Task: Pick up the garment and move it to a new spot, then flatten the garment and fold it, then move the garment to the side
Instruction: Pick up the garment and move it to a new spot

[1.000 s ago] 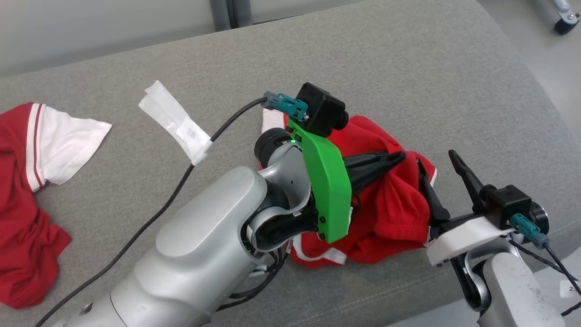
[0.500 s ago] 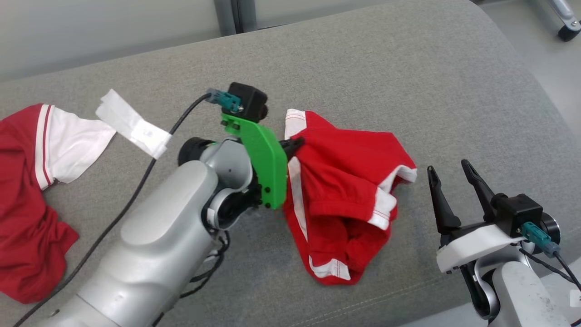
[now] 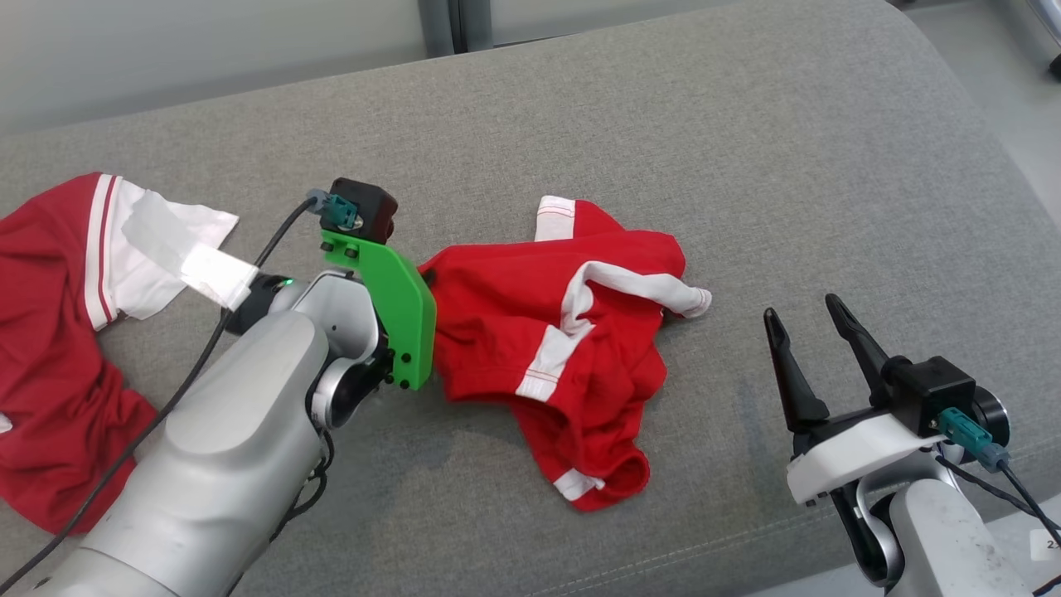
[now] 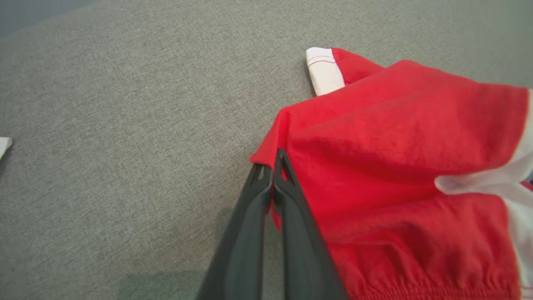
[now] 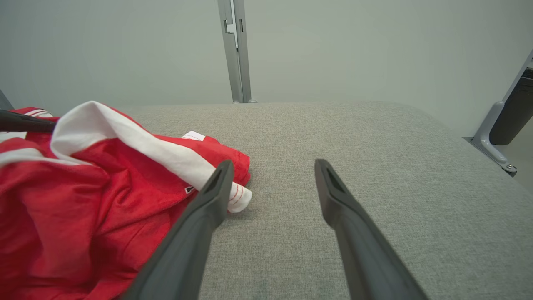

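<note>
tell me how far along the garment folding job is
Early. Done: the garment is grasped, the left gripper shut on its edge. In hand: the move to a new spot; it lies crumpled on the grey cushion, the right gripper open beside it. Left: flattening, folding, moving aside.

left gripper tips: behind green bracket (head view) | far-left red cloth: cut by frame edge, perhaps a shirt

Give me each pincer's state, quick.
Left pincer: shut on the red garment, at its edge.
Right pincer: open, holding nothing.
</note>
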Robot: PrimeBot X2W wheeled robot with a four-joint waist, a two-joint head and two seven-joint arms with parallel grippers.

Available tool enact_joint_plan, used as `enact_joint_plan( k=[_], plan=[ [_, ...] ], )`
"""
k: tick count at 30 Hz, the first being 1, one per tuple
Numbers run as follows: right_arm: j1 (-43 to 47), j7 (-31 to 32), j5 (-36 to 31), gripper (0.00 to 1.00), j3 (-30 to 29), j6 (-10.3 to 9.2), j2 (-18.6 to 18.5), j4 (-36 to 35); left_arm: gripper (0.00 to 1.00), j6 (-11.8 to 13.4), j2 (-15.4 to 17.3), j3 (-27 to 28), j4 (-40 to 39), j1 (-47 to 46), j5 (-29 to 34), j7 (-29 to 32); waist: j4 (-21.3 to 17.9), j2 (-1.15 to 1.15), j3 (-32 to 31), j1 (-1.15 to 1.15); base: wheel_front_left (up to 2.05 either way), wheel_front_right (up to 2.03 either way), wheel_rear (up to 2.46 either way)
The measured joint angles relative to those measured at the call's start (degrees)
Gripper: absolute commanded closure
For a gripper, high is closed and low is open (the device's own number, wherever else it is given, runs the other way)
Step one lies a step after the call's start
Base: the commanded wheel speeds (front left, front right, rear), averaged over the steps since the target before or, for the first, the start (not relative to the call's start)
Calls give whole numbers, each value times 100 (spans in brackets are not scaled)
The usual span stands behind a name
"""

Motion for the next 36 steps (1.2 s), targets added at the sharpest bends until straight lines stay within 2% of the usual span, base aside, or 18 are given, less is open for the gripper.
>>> enact_joint_plan(
  k=[2, 7, 8, 10, 11, 12, 13, 22, 31, 36],
  plan=[
    [0, 0, -2, 0, 7, 2, 0, 0, 82, 2, 65, -113, 142, -5, 153, -45, -6, 0, 5, 0, 0, 0, 0],
    [-7, 0, -34, 0, 65, 48, 14, 12, 82, 54, 282, -102, 455, -4, 278, -168, -71, 0, 18, 0, 0, 0, 0],
    [-7, 0, -34, 0, 58, 48, 14, 15, 76, 57, 298, -104, 493, -4, 299, -189, -91, 0, 23, 0, 0, 0, 0],
    [-6, 0, -34, 0, 24, 48, 12, 16, 54, 57, 272, -101, 549, -4, 307, -254, -119, 0, 34, 0, 0, 0, 0],
    [-3, 0, -34, 0, 12, 48, 11, 18, 40, 58, 236, -92, 583, -4, 307, -287, -126, 0, 39, 0, 0, 0, 0],
    [-3, 0, -34, 0, 10, 48, 12, 20, 16, 58, 196, -91, 624, -4, 307, -325, -132, 0, 44, 0, 0, 0, 0],
    [-3, 0, -34, 0, 8, 48, 14, 21, 0, 58, 163, -82, 651, -3, 304, -328, -138, 0, 48, 0, 0, 0, 0],
    [77, 0, -32, 0, -237, -4, 14, -16, 0, 105, -80, 218, 620, -18, 244, -884, -52, 0, 48, 0, 0, 0, 0],
    [129, -1, -33, 0, -491, -80, -27, -190, 0, 157, -40, 641, 286, 33, 245, -1956, 197, 0, -83, 0, 0, 0, 0],
    [336, 0, -47, 0, -660, -149, -119, -318, 0, 202, 80, 750, 97, 544, 270, -2564, 342, 0, -230, 0, 0, 0, 0]
  ],
)
